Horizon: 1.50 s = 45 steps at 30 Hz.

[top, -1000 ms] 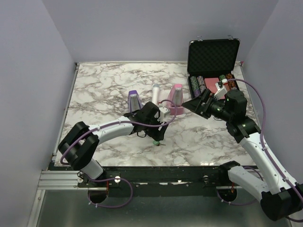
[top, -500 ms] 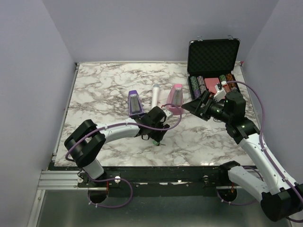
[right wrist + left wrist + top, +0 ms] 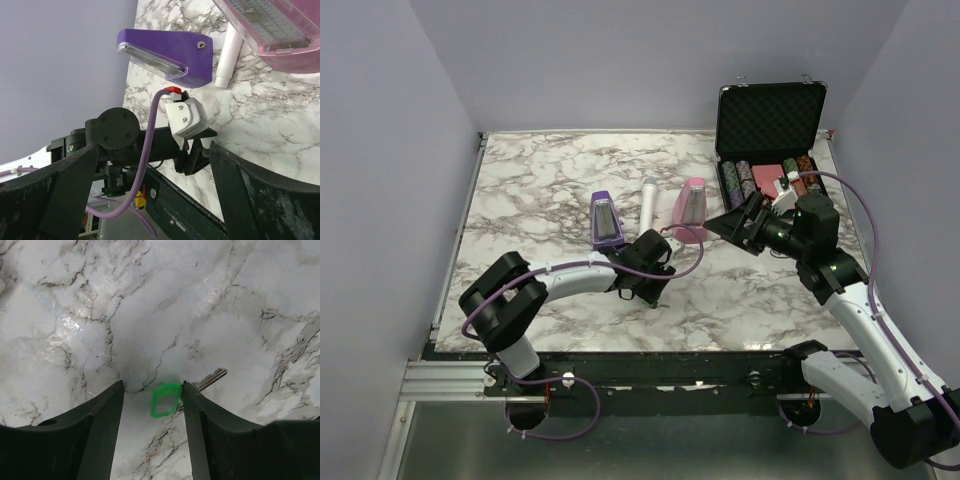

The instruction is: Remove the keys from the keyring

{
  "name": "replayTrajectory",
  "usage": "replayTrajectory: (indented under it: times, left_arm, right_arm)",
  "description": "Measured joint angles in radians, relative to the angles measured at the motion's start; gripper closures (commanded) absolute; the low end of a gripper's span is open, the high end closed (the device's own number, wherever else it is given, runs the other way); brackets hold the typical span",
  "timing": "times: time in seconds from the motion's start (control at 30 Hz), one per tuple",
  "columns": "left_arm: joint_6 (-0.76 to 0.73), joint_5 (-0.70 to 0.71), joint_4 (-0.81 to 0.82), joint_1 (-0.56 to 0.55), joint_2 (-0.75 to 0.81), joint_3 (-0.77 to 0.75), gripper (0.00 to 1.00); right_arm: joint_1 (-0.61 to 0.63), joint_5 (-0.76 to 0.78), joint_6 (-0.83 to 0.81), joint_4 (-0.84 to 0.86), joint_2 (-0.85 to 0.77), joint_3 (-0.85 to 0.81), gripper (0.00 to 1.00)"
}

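In the left wrist view, a small key with a bright green oblong plastic head (image 3: 165,400) lies flat on the marble table (image 3: 150,305). Its metal blade (image 3: 211,378) points up and right. The thin grey keyring (image 3: 178,409) just shows at the head's lower right edge. My left gripper (image 3: 152,387) is open and low over the table, with its fingers either side of the green head. The right finger (image 3: 197,415) is right next to the head. In the top view the left gripper (image 3: 650,288) hides part of the key. My right gripper (image 3: 725,222) is open and empty, held in the air to the right.
A purple device (image 3: 605,220), a white microphone (image 3: 648,197) and a pink device (image 3: 691,203) stand just beyond the left gripper. An open black case (image 3: 770,120) with poker chips sits at the back right. The table's near edge is close behind the left gripper.
My left gripper has moved only a little and now sits over the key. My right arm has barely moved.
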<state>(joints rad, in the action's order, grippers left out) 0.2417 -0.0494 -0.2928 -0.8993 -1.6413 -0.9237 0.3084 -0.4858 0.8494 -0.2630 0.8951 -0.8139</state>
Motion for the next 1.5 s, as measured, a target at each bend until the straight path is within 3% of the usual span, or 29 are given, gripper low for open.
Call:
replayTrajectory:
  times: [0.2,0.4,0.73,1.2,1.37,1.5]
  left_arm:
    - [0.011,0.001,0.008,-0.009,-0.001,0.015,0.68]
    - [0.014,0.003,0.012,-0.019,-0.005,0.014,0.77]
    - [0.018,0.005,-0.051,-0.025,0.026,0.0,0.85]
    - [0.021,0.07,-0.213,-0.026,0.347,-0.115,0.87]
    - [0.017,0.095,-0.283,-0.026,0.471,-0.195,0.87]
    - [0.016,0.112,-0.329,-0.026,0.539,-0.295,0.87]
  right_arm:
    - [0.0,0.0,0.008,0.008,-0.005,0.009,0.01]
    - [0.0,0.0,0.014,0.008,-0.005,0.011,0.01]
    - [0.0,-0.001,0.013,0.006,-0.005,0.01,0.0]
    - [0.0,-0.055,-0.008,-0.007,0.052,-0.128,0.0]
    - [0.0,-0.138,0.058,0.089,0.065,-0.131,0.0]
    - [0.0,-0.22,0.156,0.264,0.07,-0.117,0.0]
